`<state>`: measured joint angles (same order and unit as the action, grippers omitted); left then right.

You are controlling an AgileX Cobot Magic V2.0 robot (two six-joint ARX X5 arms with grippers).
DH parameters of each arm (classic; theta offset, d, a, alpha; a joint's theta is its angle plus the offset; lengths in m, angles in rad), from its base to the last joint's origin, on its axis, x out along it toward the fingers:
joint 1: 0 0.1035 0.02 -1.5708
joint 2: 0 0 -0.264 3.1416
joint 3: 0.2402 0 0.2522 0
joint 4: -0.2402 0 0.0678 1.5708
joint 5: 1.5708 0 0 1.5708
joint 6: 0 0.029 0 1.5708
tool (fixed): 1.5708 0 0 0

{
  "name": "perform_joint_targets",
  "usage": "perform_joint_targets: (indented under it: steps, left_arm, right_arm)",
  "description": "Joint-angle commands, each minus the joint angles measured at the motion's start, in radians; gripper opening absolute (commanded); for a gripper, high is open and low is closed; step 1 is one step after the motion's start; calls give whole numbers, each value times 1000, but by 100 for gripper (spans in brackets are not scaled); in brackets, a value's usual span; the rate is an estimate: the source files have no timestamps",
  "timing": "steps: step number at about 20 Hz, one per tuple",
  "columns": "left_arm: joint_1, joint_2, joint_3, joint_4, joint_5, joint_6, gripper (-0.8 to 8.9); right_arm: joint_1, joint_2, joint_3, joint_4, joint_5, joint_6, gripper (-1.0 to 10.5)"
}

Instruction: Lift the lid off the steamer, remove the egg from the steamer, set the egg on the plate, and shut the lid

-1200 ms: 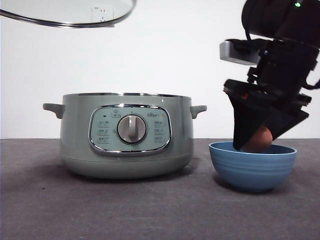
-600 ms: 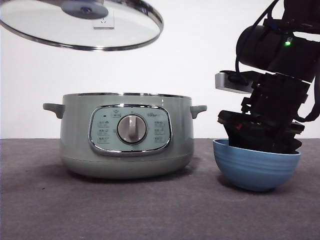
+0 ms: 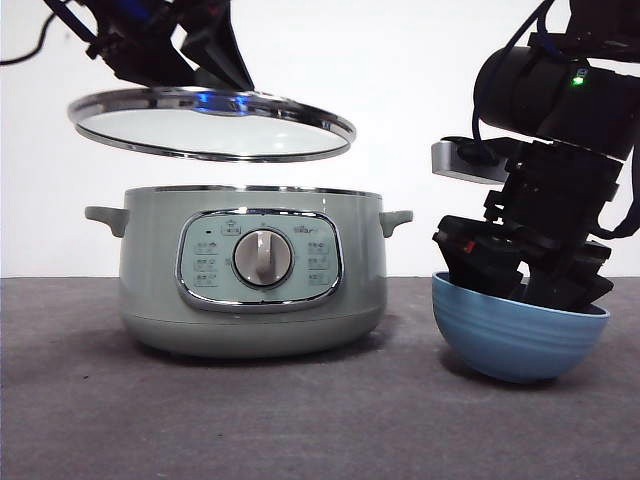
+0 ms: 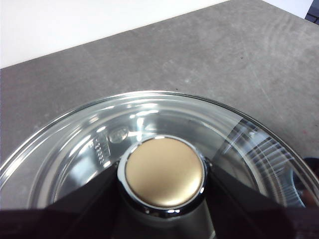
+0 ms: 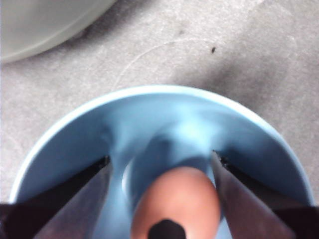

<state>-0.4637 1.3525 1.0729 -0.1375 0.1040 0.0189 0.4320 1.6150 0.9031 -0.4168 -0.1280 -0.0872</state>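
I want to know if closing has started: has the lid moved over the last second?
Yes. The lid, held by the left gripper, has come down and shifted right toward the steamer, but still hangs above its rim.

Glass lid (image 3: pixel 212 122) hangs tilted above open steamer (image 3: pixel 252 270); egg (image 5: pixel 176 201) in tipped plate (image 3: pixel 517 340).

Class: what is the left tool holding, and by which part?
The left tool holds the round chrome-rimmed glass lid by its central knob, above the sage-green steamer.

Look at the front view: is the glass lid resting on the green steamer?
No: the lid hangs in the air above the steamer, gripped by the left gripper, with bare wall showing between them.
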Motion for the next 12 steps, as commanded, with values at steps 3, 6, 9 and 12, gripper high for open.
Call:
perform_joint_targets:
  steps: [3,6,9,12]
  left_arm:
    - [-2,25,9,116,5,13,-9]
    - [-2,64,9,130,5,13,-9]
    - [-2,100,9,164,6,13,-9]
    - [-2,121,9,184,6,11,-9]
  right_arm:
    - [3,-108,0,-12,0,1,351]
    - [3,-312,2,-37,6,4,351]
    - [3,-531,2,-37,7,36,351]
    - [3,-690,2,-41,6,55,351]
